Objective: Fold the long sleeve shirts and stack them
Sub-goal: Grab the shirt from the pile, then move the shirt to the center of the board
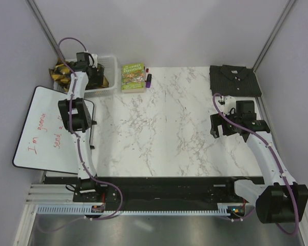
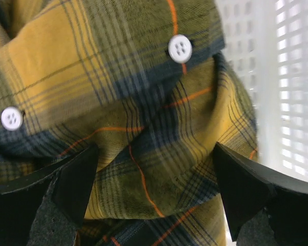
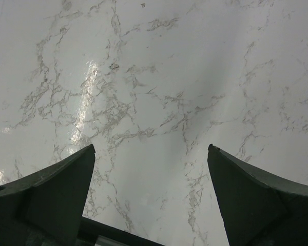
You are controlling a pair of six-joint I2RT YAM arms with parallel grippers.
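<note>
The yellow-and-black plaid long sleeve shirt point(image 1: 60, 73) lies crumpled in and over the left side of a white basket point(image 1: 109, 77) at the back left. In the left wrist view the plaid cloth point(image 2: 143, 102) with its white buttons fills the frame. My left gripper point(image 2: 156, 174) is open just above it, a fold of cloth lying between the spread fingers. The dark charcoal grey shirt point(image 1: 235, 79) lies folded flat at the back right corner. My right gripper point(image 1: 214, 126) hovers open over bare marble point(image 3: 154, 92), in front of the grey shirt, with nothing between its fingers.
A green book point(image 1: 133, 77) and a purple marker point(image 1: 148, 79) lie beside the basket at the back. A whiteboard point(image 1: 41, 133) with red writing sticks out over the table's left edge. The basket's lattice wall point(image 2: 292, 77) is close on the left gripper's right side.
</note>
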